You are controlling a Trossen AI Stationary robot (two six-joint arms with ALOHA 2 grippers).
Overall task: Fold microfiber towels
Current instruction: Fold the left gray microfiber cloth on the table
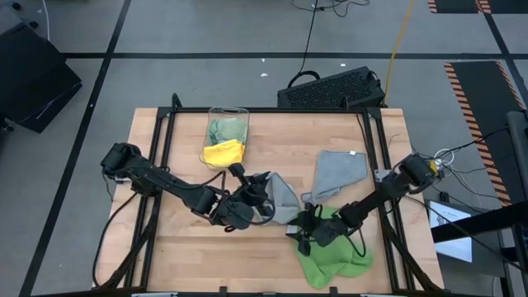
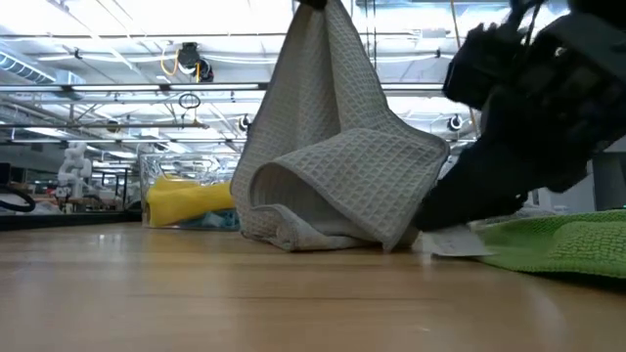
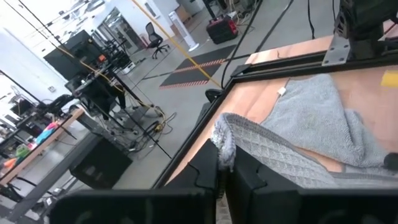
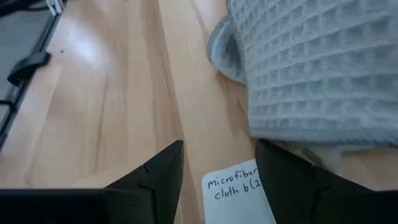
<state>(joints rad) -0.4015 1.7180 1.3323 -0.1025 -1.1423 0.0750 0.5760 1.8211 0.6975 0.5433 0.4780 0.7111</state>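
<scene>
Cloth in grey waffle weave (image 2: 337,166) hangs pinched in the left gripper (image 1: 262,191), jaws clamped, beside the green cloth (image 1: 334,256). Right gripper (image 4: 219,163) gapes empty over a white label (image 4: 239,190).

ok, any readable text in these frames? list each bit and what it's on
"microfiber cloth b(2": handwritten on a white paper label lying on the table, between the right gripper fingers; its far end is cut off from view.
White tag on the flat grey towel: too small to read.
Nothing else legible.
</scene>
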